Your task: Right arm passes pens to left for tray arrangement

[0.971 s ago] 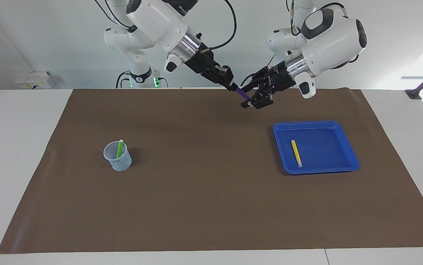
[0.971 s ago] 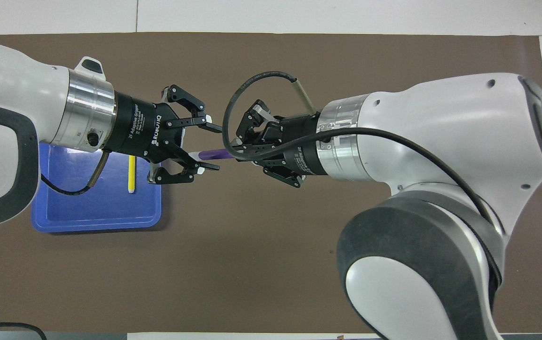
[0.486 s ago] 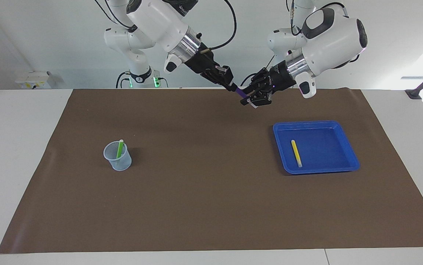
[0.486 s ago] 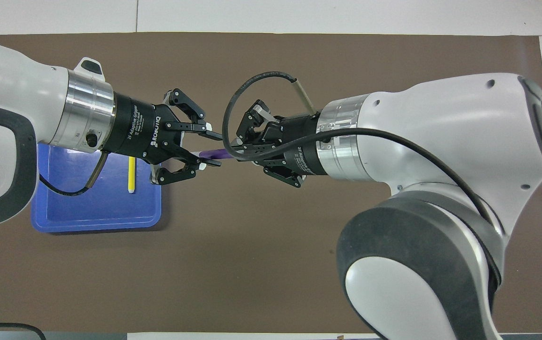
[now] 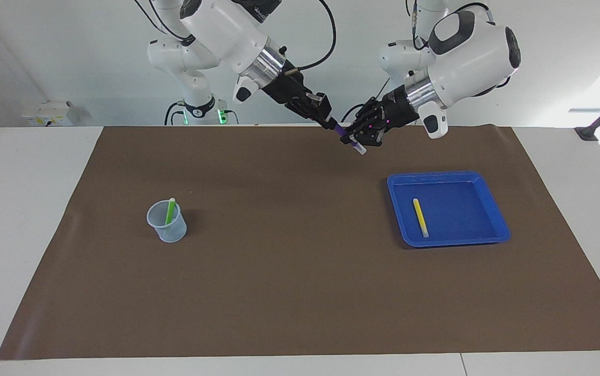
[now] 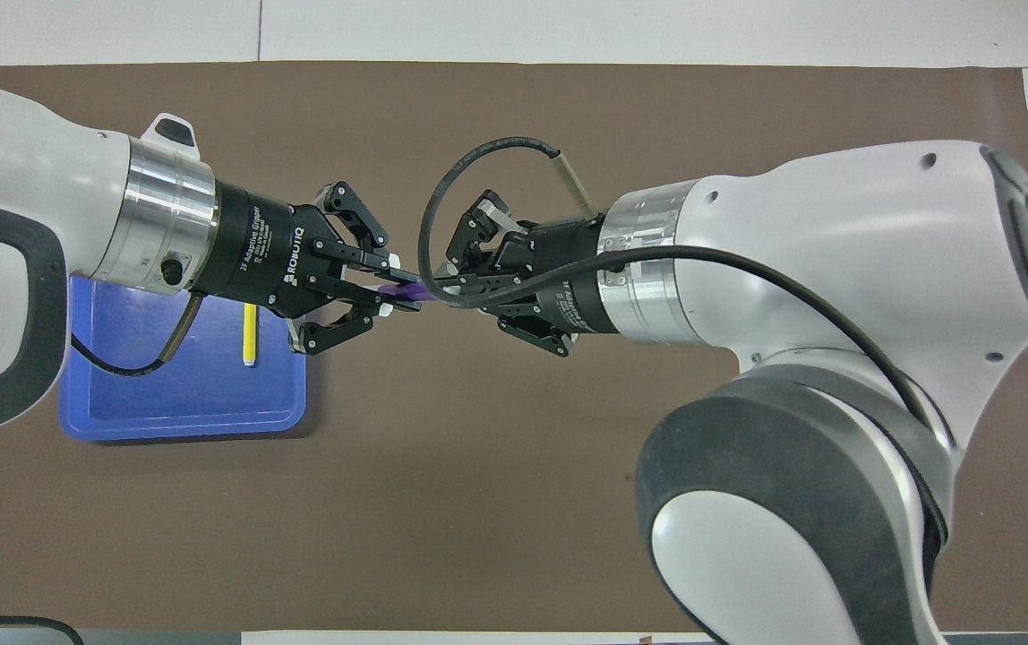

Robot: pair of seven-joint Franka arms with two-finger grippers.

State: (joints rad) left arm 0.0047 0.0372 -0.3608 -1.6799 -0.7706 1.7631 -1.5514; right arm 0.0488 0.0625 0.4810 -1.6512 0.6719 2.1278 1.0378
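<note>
The purple pen hangs in the air over the middle of the brown mat, with a gripper on each end. My right gripper is shut on one end. My left gripper is shut on the other, with the pen's whitish tip poking out below it. In the overhead view the left gripper and right gripper meet tip to tip around the purple pen. The yellow pen lies in the blue tray at the left arm's end. The green pen stands in a pale cup.
A brown mat covers most of the white table. The cup stands toward the right arm's end, and the right arm hides it in the overhead view. There the blue tray with the yellow pen lies partly under the left arm.
My left gripper's fingers have closed from open onto the purple pen's free end. The right gripper has kept its grip and barely moved.
</note>
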